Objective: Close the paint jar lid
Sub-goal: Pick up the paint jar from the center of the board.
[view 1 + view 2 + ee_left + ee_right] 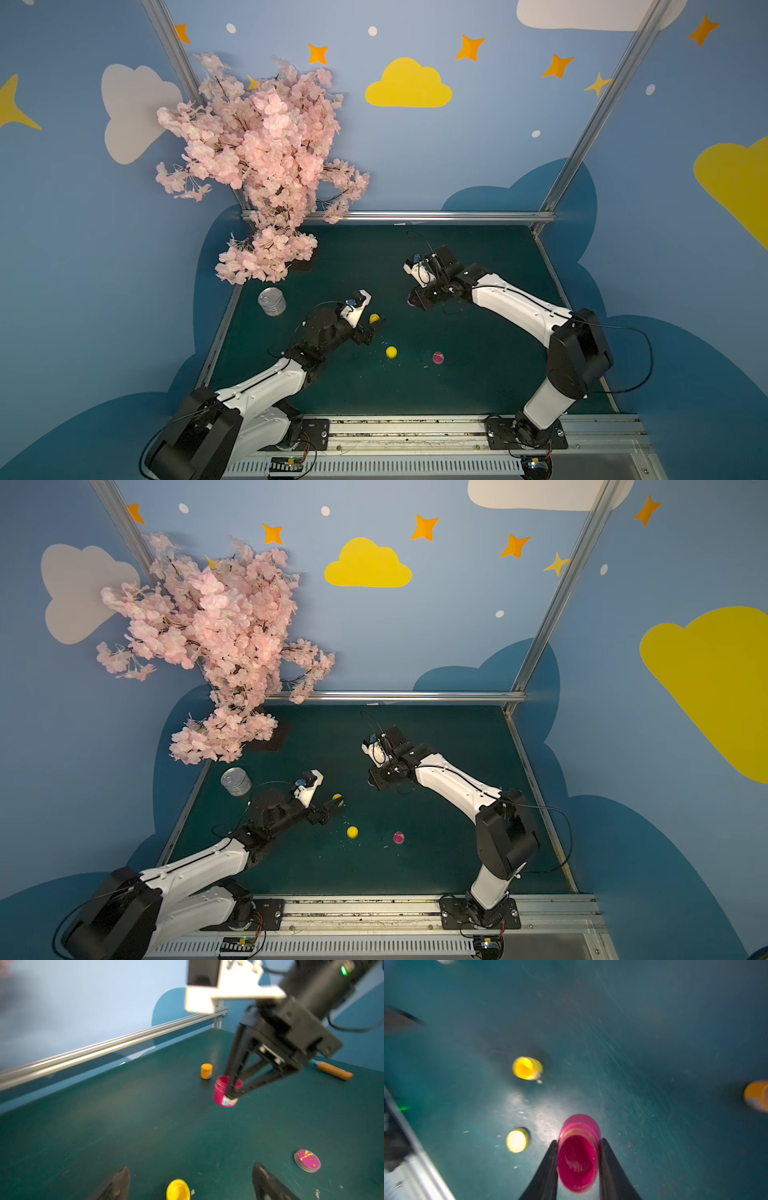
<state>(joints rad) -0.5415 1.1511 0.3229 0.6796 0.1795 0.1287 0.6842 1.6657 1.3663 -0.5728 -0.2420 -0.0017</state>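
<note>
**Magenta jar clamped, mouth up, lid off**

In both top views the right gripper [414, 301] points down at mid-table, hiding most of the magenta jar [410, 298]. The magenta lid [438, 357] lies flat, well apart.

The left wrist view shows the jar [222, 1093] whole: axis near vertical, label low. Blur hides whether it touches the table [145, 1126]. The left gripper [190, 1166] stands spread, with a yellow jar [178, 1189] beyond its fingers.

The right wrist view looks into the paint-coated mouth, with fingers [548, 1167] clamped on both walls.
</note>
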